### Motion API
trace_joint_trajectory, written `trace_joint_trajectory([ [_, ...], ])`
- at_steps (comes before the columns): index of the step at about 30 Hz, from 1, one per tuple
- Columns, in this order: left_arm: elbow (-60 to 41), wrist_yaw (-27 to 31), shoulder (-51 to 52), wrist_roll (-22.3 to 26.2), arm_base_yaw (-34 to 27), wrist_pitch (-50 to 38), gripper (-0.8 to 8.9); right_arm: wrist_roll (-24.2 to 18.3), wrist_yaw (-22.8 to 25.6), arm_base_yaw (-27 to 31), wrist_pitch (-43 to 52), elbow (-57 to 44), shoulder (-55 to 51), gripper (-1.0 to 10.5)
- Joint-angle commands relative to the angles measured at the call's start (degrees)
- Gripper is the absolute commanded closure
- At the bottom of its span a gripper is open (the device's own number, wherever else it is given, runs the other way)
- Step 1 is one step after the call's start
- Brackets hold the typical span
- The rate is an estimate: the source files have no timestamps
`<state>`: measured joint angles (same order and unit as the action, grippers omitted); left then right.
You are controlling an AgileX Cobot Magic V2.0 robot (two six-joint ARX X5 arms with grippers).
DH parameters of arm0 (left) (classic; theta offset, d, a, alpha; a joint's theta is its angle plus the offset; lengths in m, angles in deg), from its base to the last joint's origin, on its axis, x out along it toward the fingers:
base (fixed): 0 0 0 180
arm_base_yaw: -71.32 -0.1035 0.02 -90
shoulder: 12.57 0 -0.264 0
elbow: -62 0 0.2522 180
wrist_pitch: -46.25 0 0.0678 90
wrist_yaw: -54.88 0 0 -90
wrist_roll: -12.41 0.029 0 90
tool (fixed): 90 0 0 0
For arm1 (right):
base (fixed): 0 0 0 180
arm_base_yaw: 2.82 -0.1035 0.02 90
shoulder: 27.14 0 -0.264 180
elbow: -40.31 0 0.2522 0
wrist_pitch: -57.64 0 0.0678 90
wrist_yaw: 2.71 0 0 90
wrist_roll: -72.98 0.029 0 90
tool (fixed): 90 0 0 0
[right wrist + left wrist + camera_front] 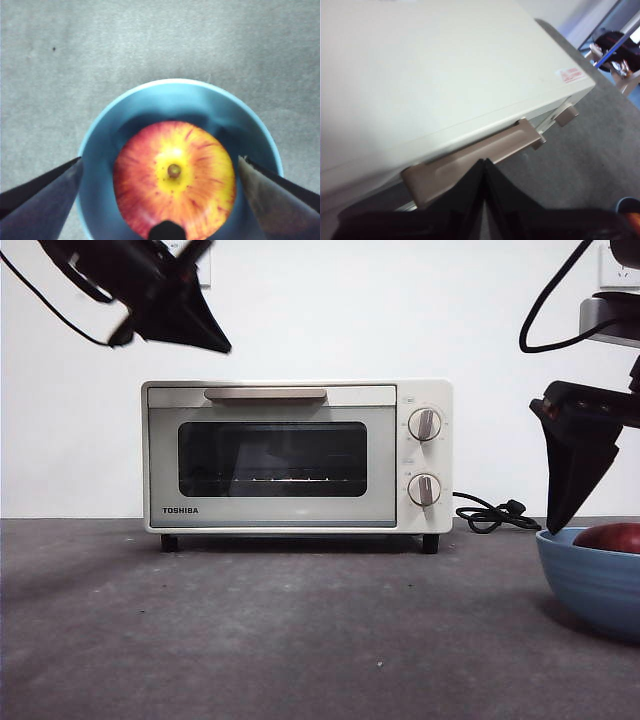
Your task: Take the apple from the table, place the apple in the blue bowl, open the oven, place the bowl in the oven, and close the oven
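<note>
Apple [174, 178], round red-and-yellow, sits in the glossy blue bowl [150, 100] near the table's [250, 630] right edge under my released right gripper [160, 200], so I'll ease my clenched left gripper [485, 162] squarely onto the cream oven's [290, 455] beige bar handle [475, 157].

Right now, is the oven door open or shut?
Shut. The oven door stands upright and flush with its front, handle at the top. The left gripper, jaws together, hangs near that handle.

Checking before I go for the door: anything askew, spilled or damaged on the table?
Nothing stands out. The apple sits whole in the blue bowl, which stands upright. The oven is square on the table, door shut. The left pincer is by the handle, the right pincer open above the bowl.
</note>
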<state>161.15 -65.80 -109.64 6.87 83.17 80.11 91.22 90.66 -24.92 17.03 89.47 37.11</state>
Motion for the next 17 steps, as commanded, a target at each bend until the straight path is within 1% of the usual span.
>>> trace_joint_trajectory([
  [1,0.42,2.08,-2.01,1.31,0.79,-0.74,8.19,1.11,-0.22,-0.07,0.76,-0.52,-0.02,4.0],
  [7,0.44,3.76,-4.5,1.18,0.94,-2.67,8.19,2.64,-1.07,-0.07,1.18,-0.52,-0.02,4.0],
  [11,0.44,4.02,-5.31,1.05,0.94,-3.06,8.19,2.71,-1.53,-0.07,1.14,-0.52,-0.02,4.0],
  [13,0.44,5.31,-5.53,1.29,0.98,-3.06,8.19,2.75,-1.9,-0.07,1.16,-0.52,-0.02,4.0],
  [17,0.44,5.35,-6.34,1.55,1.22,-2.05,8.19,2.64,-2.75,-0.09,1.2,-0.52,-0.04,4.0],
])
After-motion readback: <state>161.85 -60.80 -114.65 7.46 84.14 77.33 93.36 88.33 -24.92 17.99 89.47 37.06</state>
